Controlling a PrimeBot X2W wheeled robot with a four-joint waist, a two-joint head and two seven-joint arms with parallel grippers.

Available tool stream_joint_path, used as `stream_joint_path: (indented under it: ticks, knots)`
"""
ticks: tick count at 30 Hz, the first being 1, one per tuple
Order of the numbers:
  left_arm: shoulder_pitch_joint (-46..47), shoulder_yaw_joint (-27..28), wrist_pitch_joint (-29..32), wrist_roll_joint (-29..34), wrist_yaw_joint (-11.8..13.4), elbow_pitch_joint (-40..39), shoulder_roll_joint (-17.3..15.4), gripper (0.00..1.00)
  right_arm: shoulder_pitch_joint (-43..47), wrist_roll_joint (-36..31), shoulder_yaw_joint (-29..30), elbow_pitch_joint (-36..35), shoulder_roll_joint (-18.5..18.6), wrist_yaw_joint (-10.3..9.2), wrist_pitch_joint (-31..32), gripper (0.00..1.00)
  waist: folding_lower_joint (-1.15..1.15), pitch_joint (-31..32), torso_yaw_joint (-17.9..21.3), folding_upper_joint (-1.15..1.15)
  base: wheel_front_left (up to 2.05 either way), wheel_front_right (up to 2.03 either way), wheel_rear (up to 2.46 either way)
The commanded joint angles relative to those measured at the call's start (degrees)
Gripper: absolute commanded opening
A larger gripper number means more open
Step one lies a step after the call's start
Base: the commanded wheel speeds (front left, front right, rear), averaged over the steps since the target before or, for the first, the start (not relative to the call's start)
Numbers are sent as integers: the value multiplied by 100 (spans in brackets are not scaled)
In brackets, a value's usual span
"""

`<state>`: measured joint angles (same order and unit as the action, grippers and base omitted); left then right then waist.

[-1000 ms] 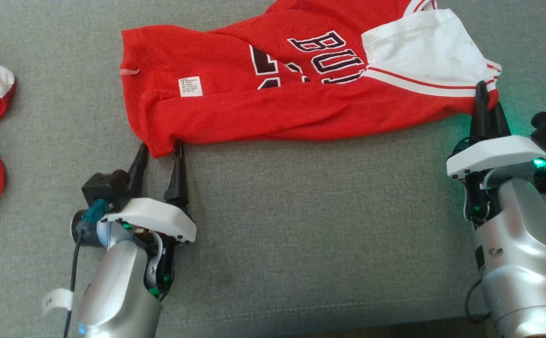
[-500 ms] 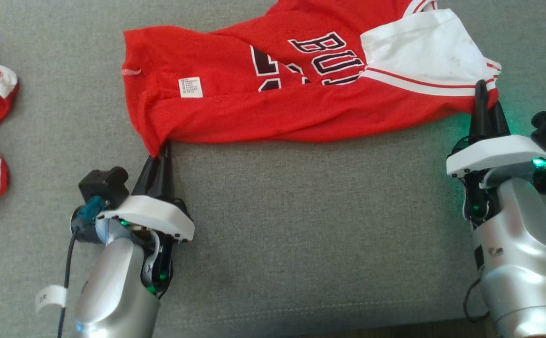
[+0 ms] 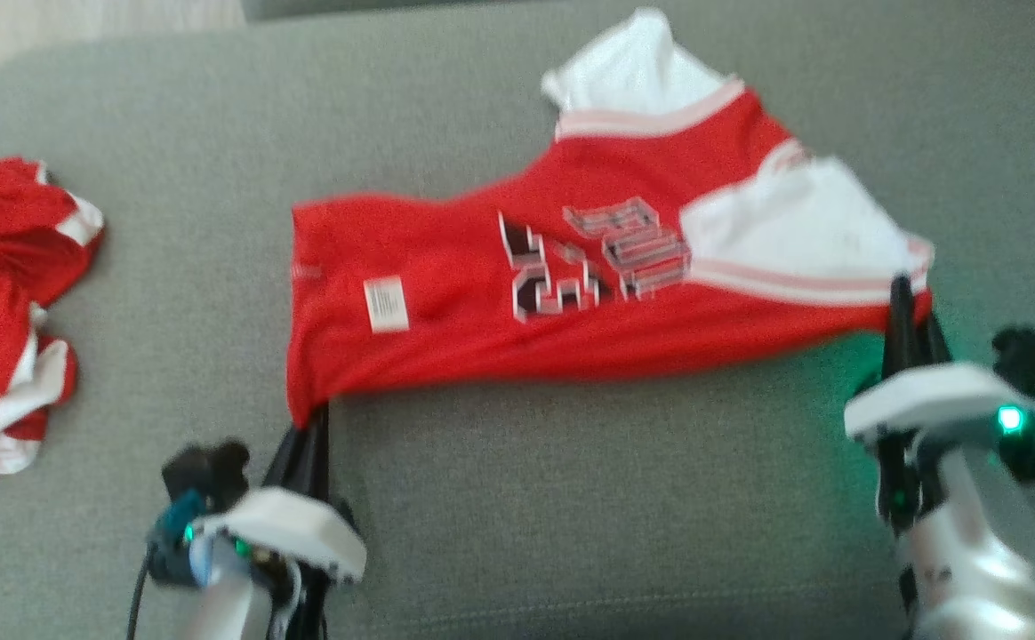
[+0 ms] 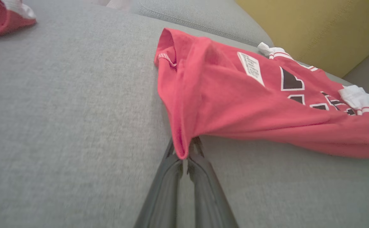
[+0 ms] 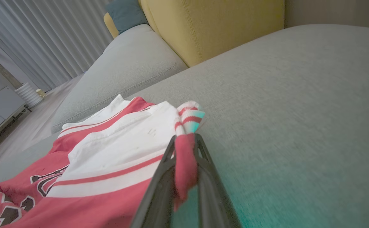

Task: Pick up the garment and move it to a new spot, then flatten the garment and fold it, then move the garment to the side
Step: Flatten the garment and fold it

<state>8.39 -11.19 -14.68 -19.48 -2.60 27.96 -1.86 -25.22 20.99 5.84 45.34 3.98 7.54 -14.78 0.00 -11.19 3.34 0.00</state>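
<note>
Left pincer [image 3: 308,427] sits at seven o'clock in my head view, and its two dark fingers [image 4: 168,183] are pressed together on the near left corner of the garment [image 3: 482,302]. My left wrist view confirms it: a red point of cloth is squeezed between the tips, with the fabric fanning away toward two o'clock. Right pincer [image 3: 909,307] is over at four o'clock, clamped on the opposite near corner. My right wrist view shows a red fold wedged between those fingers, with a red and white striped edge poking out past the tips.

So I've got the garment by both near corners, stretched from one pincer to the other across the middle of the grey sofa seat [image 3: 571,498]. Its near hem runs taut from seven o'clock to four o'clock. The far part reaches toward one o'clock, where a white panel [image 3: 637,76] sticks up. A small white label [image 3: 386,304] lies on the red cloth nearer my left side, and dark lettering [image 3: 597,258] sits right of it. My head view is blurred, so I can't read it.

At nine o'clock, well apart from the garment, lies a heap of red and white clothes [image 3: 2,293]. A yellow cushion [image 5: 216,28] stands beyond the seat in my right wrist view.
</note>
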Motion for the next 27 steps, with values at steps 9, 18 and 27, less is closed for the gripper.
stream_joint_path:
  ticks: [9, 18, 27]
  knots:
    - [-351, -46, -32, -178, 6, -42, -102, 100, 523, 225, -154, -38, -3, -5, -22, 90, 0, 282, -111, 0, 0, 0, 0]
    - [80, -204, -32, -103, 76, -371, -101, 100, 217, -96, 13, -437, -4, -5, -22, 100, 0, -20, -199, 0, 0, 0, 0]
    - [968, -189, -32, -33, 172, -311, -101, 100, -255, -281, -144, -565, -63, -5, -22, 100, 0, -215, -152, 0, 0, 0, 0]
